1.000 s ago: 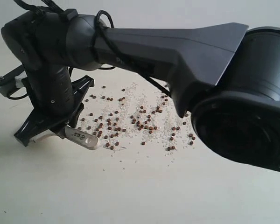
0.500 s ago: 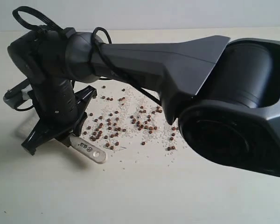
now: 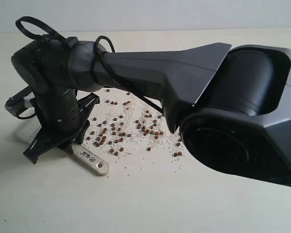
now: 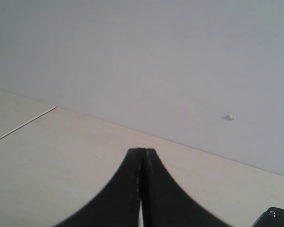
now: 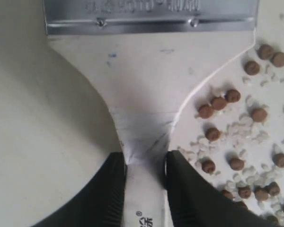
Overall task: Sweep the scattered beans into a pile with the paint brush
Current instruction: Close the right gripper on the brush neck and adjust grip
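Observation:
The paint brush (image 5: 149, 90) has a white handle and a silver band (image 5: 146, 21); its bristles lie beyond the frame edge. My right gripper (image 5: 144, 160) is shut on the narrow neck of the handle. In the exterior view this gripper (image 3: 63, 138) sits at the left end of the spread, and the handle's end with its hole (image 3: 98, 165) sticks out toward the front, low over the table. The beans (image 3: 126, 127) lie scattered with white crumbs to the right of the brush (image 5: 236, 163); no dense pile is in view. My left gripper (image 4: 142, 152) is shut and empty, away from the beans.
The right arm's large dark body (image 3: 233, 116) reaches across and hides the right part of the table. The pale table top (image 3: 136, 204) runs to a grey wall (image 4: 180, 56). A thin seam (image 4: 23, 124) crosses the table in the left wrist view.
The right gripper has tilted and shifted slightly, and the brush handle's end has swung lower toward the front of the table. The beans have barely moved. The left gripper is unchanged.

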Tool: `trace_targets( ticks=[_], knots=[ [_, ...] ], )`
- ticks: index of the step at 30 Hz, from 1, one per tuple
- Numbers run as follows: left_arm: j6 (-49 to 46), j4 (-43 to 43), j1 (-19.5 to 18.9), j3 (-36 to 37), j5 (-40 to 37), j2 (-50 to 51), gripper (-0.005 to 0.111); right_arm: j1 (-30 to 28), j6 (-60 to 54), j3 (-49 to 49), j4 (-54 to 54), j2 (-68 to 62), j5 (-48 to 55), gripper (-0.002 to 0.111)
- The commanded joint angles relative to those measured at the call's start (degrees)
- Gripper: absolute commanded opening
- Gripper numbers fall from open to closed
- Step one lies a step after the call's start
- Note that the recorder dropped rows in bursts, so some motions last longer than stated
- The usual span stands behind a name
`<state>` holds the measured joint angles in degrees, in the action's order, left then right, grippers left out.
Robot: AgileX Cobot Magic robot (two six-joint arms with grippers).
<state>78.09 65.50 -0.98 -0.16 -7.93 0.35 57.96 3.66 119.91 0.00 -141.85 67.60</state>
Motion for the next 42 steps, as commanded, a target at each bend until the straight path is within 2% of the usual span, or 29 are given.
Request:
trace_targets(
  ticks=[1, 12, 19, 23, 28, 30, 35, 37, 39, 42],
  knots=[
    [0.09, -0.19, 0.31, 0.16, -0.35, -0.35, 0.000, 0.02, 0.13, -0.15, 0.00, -0.41, -0.62, 0.000],
    [0.09, -0.19, 0.31, 0.16, -0.35, -0.35, 0.000, 0.02, -1.11, -0.15, 0.00, -2.39, -0.17, 0.001],
    [0.09, -0.19, 0.31, 0.16, -0.35, -0.35, 0.000, 0.02, -1.62, -0.15, 0.00, -2.51, -0.17, 0.018],
    [0.09, -0.19, 0.31, 0.16, -0.35, -0.35, 0.000, 0.02, -2.05, -0.15, 0.00, -2.74, -0.17, 0.023],
    [0.09, -0.19, 0.31, 0.16, -0.35, -0.35, 0.000, 0.02, -5.02, -0.15, -1.13, -2.85, -0.17, 0.039],
    [0.09, -0.19, 0.31, 0.16, -0.35, -0.35, 0.000, 0.02, -5.95, -0.15, -2.02, -2.85, -0.92, 0.041],
    [0.09, -0.19, 0.31, 0.16, -0.35, -0.35, 0.000, 0.02, -8.56, -0.15, -0.92, -2.85, -1.00, 0.039],
    [0.09, -0.19, 0.31, 0.16, -0.35, -0.35, 0.000, 0.02, -8.56, -0.15, -0.92, -2.85, 0.08, 0.027],
    [0.09, -0.19, 0.31, 0.16, -0.35, -0.35, 0.000, 0.02, -8.33, -0.15, -1.33, -2.85, 1.64, 0.000],
    [0.09, -0.19, 0.31, 0.16, -0.35, -0.35, 0.000, 0.02, -5.95, -0.15, -4.20, -2.10, 2.36, 0.000]
  ],
)
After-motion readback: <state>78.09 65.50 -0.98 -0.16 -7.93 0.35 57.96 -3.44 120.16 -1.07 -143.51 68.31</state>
